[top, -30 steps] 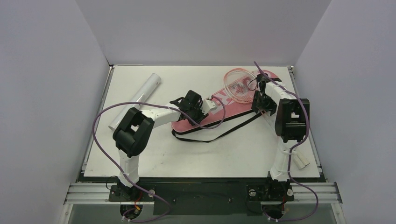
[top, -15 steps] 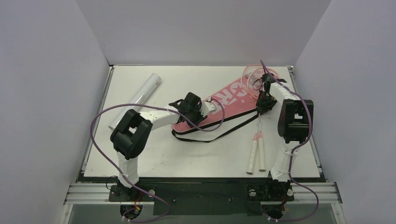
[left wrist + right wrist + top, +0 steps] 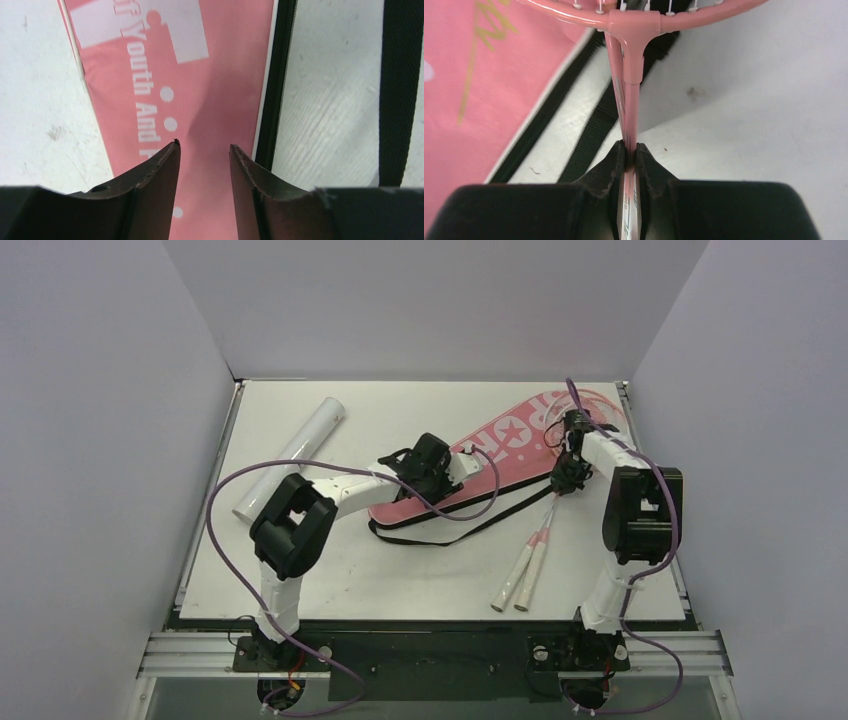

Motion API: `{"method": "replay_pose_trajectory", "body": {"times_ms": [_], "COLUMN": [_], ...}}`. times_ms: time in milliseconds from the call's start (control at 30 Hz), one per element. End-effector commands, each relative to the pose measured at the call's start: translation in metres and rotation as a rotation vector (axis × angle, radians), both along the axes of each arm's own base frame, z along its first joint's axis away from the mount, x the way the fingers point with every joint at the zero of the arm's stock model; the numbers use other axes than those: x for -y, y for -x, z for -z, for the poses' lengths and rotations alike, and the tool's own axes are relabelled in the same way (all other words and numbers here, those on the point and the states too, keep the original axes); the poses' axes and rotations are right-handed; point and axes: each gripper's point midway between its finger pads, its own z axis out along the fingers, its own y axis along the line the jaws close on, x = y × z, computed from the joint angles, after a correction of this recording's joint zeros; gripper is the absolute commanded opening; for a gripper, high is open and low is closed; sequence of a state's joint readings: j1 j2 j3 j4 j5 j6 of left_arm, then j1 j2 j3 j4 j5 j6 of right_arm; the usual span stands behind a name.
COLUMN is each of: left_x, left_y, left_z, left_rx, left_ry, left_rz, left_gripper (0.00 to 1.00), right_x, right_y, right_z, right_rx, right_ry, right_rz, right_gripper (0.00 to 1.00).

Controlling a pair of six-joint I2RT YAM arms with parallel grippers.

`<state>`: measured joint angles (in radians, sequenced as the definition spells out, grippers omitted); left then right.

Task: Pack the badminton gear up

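The pink "SPORT" cover [image 3: 510, 435] lies diagonally across the table, its black strap [image 3: 470, 525] trailing along its near side. My left gripper [image 3: 432, 480] hovers over the cover's narrow end. In the left wrist view it [image 3: 202, 147] is open above the pink fabric [image 3: 210, 95], gripping nothing. My right gripper [image 3: 563, 480] is shut on the thin pink shafts of two rackets [image 3: 630, 100], just below the throat [image 3: 631, 30]. Their white handles [image 3: 518, 582] point toward the front edge. The heads lie toward the cover's wide end, hard to make out. A long white tube [image 3: 295, 455] lies at the left.
White walls close in the table [image 3: 400, 580] on three sides. The strap [image 3: 594, 125] and the cover's black edging [image 3: 544, 115] run right beside the right fingers. The left arm's purple cable [image 3: 225, 500] loops over the left half.
My right gripper shut on the racket shafts. The handles swung from the right edge toward the front middle. My left jaws opened wider and shifted slightly right.
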<state>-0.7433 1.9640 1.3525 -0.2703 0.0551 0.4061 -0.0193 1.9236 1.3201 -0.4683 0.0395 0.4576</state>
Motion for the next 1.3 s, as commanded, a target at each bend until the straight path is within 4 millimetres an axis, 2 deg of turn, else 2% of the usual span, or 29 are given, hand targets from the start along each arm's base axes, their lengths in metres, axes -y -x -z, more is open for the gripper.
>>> {"method": "replay_pose_trajectory", "body": {"times_ms": [0, 133, 300, 433, 500, 633, 700, 800, 900, 967, 1033, 1100, 1133, 1200, 1267], "left_x": [0.026, 0.038, 0.039, 0.036, 0.037, 0.042, 0.042, 0.041, 0.039, 0.037, 0.036, 0.035, 0.035, 0.035, 0.035], "left_y": [-0.015, -0.006, 0.007, 0.006, 0.01, 0.021, 0.024, 0.024, 0.015, 0.009, 0.005, 0.002, 0.002, 0.0, -0.001], "left_z": [-0.01, -0.008, 0.0, 0.006, 0.005, -0.011, -0.006, -0.002, 0.002, 0.003, 0.003, 0.002, 0.001, -0.003, -0.007], "left_rx": [0.075, 0.053, 0.032, 0.03, 0.013, 0.01, 0.002, -0.009, 0.024, 0.042, 0.057, 0.063, 0.061, 0.065, 0.07], "left_ry": [0.009, 0.015, 0.008, -0.016, -0.012, 0.04, 0.026, 0.004, -0.016, -0.027, -0.031, -0.028, -0.021, -0.011, 0.001], "left_rz": [0.037, 0.083, 0.118, 0.113, 0.123, 0.154, 0.161, 0.164, 0.134, 0.115, 0.101, 0.088, 0.08, 0.067, 0.053], "left_gripper": [0.53, 0.56, 0.6, 0.61, 0.61, 0.66, 0.66, 0.67, 0.65, 0.61, 0.53, 0.39, 0.27, 0.13, 0.06], "right_x": [0.014, 0.015, 0.022, 0.024, 0.026, 0.033, 0.033, 0.033, 0.032, 0.033, 0.033, 0.034, 0.035, 0.038, 0.04], "right_y": [0.021, 0.032, 0.045, 0.05, 0.053, 0.061, 0.062, 0.062, 0.062, 0.062, 0.062, 0.064, 0.065, 0.067, 0.07], "right_z": [-0.027, -0.036, -0.04, -0.041, -0.04, -0.036, -0.035, -0.033, -0.034, -0.034, -0.034, -0.032, -0.031, -0.029, -0.026], "right_rx": [0.065, 0.098, 0.111, 0.11, 0.103, 0.089, 0.089, 0.089, 0.092, 0.094, 0.092, 0.086, 0.082, 0.075, 0.066], "right_ry": [0.065, 0.069, 0.104, 0.115, 0.123, 0.141, 0.134, 0.127, 0.127, 0.126, 0.129, 0.136, 0.14, 0.148, 0.154], "right_rz": [0.085, 0.09, 0.119, 0.133, 0.14, 0.157, 0.163, 0.166, 0.165, 0.167, 0.166, 0.168, 0.17, 0.18, 0.193], "right_gripper": [0.0, 0.0, 0.0, 0.0, 0.0, 0.0, 0.0, 0.0, 0.0, 0.0, 0.0, 0.0, 0.0, 0.0, 0.0]}}
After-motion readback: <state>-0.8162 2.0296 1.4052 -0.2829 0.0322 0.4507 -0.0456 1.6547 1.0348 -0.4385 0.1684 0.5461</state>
